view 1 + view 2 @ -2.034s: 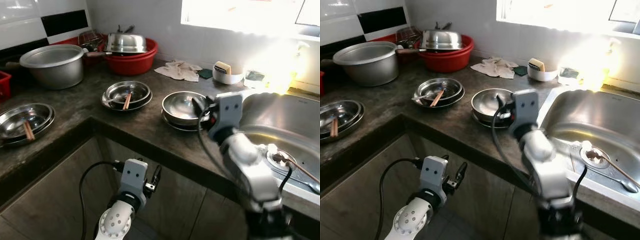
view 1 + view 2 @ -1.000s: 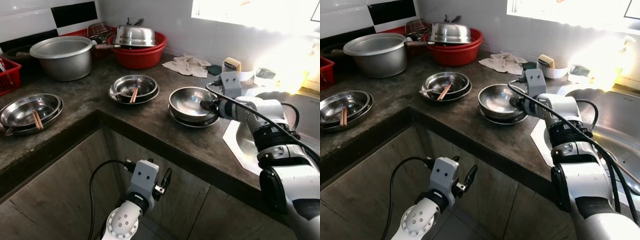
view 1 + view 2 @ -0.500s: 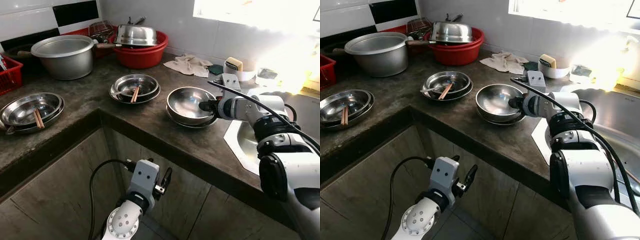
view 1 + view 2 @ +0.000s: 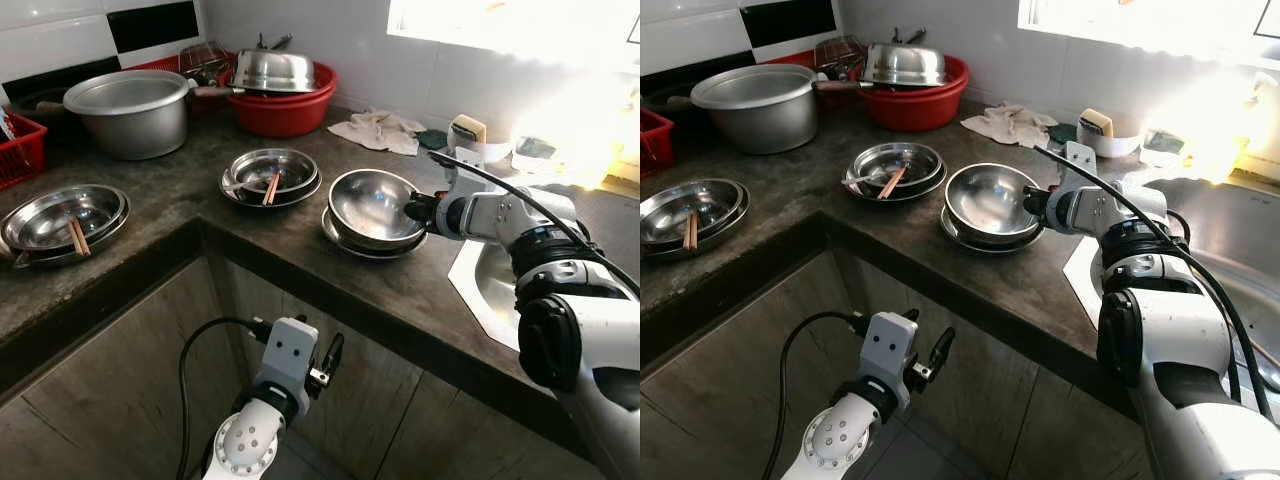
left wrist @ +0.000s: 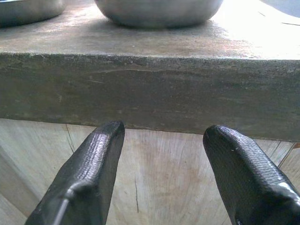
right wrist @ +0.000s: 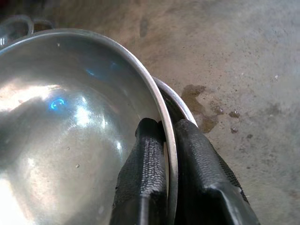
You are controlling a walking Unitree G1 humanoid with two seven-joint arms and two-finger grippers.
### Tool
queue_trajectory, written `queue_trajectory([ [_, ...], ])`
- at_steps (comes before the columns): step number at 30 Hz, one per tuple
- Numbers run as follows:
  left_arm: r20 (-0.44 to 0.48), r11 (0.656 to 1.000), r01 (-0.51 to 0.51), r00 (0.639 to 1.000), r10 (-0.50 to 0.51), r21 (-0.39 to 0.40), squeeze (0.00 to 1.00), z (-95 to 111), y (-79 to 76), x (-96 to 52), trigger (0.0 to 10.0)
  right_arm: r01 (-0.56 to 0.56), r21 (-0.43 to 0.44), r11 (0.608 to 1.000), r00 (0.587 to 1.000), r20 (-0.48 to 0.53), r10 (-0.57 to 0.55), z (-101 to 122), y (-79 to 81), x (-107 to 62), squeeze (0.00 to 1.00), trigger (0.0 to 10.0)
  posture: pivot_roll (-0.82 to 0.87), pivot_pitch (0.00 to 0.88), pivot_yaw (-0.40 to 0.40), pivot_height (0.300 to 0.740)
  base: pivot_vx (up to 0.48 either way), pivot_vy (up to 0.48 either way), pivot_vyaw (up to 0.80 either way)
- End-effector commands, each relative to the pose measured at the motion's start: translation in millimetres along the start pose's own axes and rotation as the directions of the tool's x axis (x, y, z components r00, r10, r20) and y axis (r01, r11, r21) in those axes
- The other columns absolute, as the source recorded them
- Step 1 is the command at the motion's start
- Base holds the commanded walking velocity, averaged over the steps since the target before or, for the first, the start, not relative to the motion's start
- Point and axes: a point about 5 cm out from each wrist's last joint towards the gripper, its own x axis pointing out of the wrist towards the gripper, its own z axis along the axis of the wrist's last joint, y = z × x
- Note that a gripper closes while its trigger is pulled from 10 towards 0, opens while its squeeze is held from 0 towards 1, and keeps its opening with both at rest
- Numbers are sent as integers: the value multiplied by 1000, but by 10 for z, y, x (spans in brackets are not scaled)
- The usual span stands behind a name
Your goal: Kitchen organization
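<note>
Right claw [image 6: 164, 140] clamped on tilted steel bowl [image 4: 372, 205] rim over plate [image 4: 970, 238]; lift best kept slow, level; left claw [image 5: 161, 140] held apart below table [image 4: 300, 255].

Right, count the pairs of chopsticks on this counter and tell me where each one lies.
2. One pair of chopsticks lies in the steel dish mid-counter; the other pair lies in the steel dish at the counter's left end. More may be hidden in the red basin.
</note>
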Motion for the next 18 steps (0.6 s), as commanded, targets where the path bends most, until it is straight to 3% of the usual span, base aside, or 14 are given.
queue_trajectory([
  [1,-6,1000,1,1000,-1,-1,0,-15,-12,8,10000,12,91,996,998,65,-18,39,-54,-5,0,0,147,22,-61,740,0,0,0],
  [5,-7,1000,-1,1000,1,-2,0,-21,-14,6,10000,-113,307,945,956,293,19,208,-51,-57,0,0,150,16,-59,740,0,0,0],
  [6,-7,1000,-1,1000,1,-2,0,-21,-14,6,10000,-113,307,945,956,293,19,208,-51,-57,0,0,150,16,-59,740,0,0,0],
  [9,-8,1000,0,1000,0,-3,0,-29,-11,6,10000,-173,339,925,897,442,6,207,-14,-139,0,0,146,6,-51,740,0,0,0],
  [10,-8,1000,0,1000,0,-3,0,-29,-11,6,10000,-173,339,925,897,442,6,207,-14,-139,0,0,146,6,-51,740,0,0,0],
  [14,-8,1000,1,1000,-1,-4,0,-32,-7,8,10000,-119,230,966,823,567,-34,113,47,-301,0,0,140,2,-47,740,0,0,0],
  [16,-8,1000,1,1000,-1,-4,0,-32,-7,8,10000,-119,230,966,823,567,-34,113,47,-301,0,0,140,2,-47,740,0,0,0],
  [17,-6,1000,0,1000,0,-3,0,-30,-5,9,10000,-52,148,988,787,614,-51,84,75,-386,0,0,141,2,-49,740,0,0,0],
  [18,-6,1000,0,1000,0,-3,0,-30,-5,9,10000,-52,148,988,787,614,-51,84,75,-386,0,0,141,2,-49,740,0,0,0],
])
